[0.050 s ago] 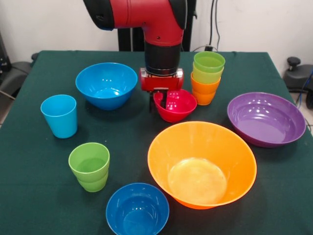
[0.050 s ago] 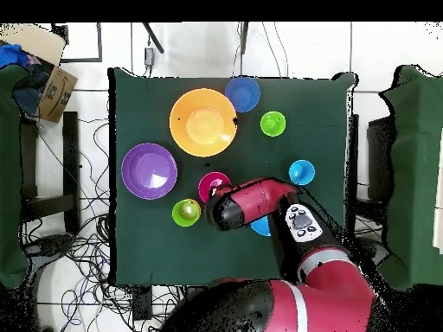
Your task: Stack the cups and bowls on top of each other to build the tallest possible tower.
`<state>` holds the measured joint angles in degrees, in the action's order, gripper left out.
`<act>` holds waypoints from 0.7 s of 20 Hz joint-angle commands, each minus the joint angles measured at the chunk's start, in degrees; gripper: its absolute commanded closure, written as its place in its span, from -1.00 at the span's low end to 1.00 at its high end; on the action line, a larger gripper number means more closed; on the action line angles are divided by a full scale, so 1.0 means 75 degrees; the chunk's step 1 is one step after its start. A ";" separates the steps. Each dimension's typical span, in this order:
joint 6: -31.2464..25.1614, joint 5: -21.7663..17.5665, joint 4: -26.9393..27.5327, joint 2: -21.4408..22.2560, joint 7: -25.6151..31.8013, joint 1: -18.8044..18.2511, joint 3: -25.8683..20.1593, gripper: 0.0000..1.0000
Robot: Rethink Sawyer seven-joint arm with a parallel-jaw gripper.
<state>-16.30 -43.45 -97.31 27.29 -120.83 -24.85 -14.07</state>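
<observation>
Arm (image 1: 156,24): comes down over the middle of the table (image 1: 29,196), wrist straight above the red bowl's rim.
Gripper (image 1: 161,100): closed on the red bowl; one dark finger (image 1: 168,104) shows inside the bowl, another (image 1: 151,103) outside its wall, the rim pinched between them.
Red bowl (image 1: 177,105): near the table's middle, tipped a little, just beside the tower; whether it rests on the cloth or hangs just off it, I cannot tell.
Tower (image 1: 207,78): three cups nested, orange lowest, then a paler yellowish one, lime green on top; it stands toward the back edge, between the red bowl and the purple bowl.
Purple bowl (image 1: 266,118): upright by the right edge in the front view.
Big orange bowl (image 1: 201,164): upright toward the front edge, close to the red bowl and the purple one.
Blue bowls: one (image 1: 106,84) near the back edge, beside the gripper; the other (image 1: 137,209) at the front edge, just beside the orange bowl.
Light blue cup (image 1: 59,115): upright near the left edge in the front view, alone.
Stepped green cup (image 1: 90,166): upright, between the light blue cup and the front blue bowl, touching neither.
Overhead view: the arm (image 2: 260,203) covers most of one blue bowl (image 2: 261,227) and part of the red bowl (image 2: 211,184).
</observation>
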 commanded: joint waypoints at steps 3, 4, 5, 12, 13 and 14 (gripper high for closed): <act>-0.0300 -0.0613 0.0679 -0.0015 0.1254 -0.0610 -0.0377 1.00; -0.0364 -0.0578 0.0663 -0.0010 0.1320 -0.0665 -0.0454 1.00; -0.0428 -0.0542 0.0647 -0.0005 0.1386 -0.0720 -0.0531 1.00; -0.1097 0.0051 0.0338 0.0046 0.1707 -0.1380 -0.1423 1.00; -0.1161 0.0101 0.0310 0.0055 0.1705 -0.1427 -0.1503 1.00; -0.1220 0.0161 0.0279 0.0047 0.1708 -0.1508 -0.1605 1.00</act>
<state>-17.66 -43.05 -97.12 28.84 -120.83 -33.79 -18.96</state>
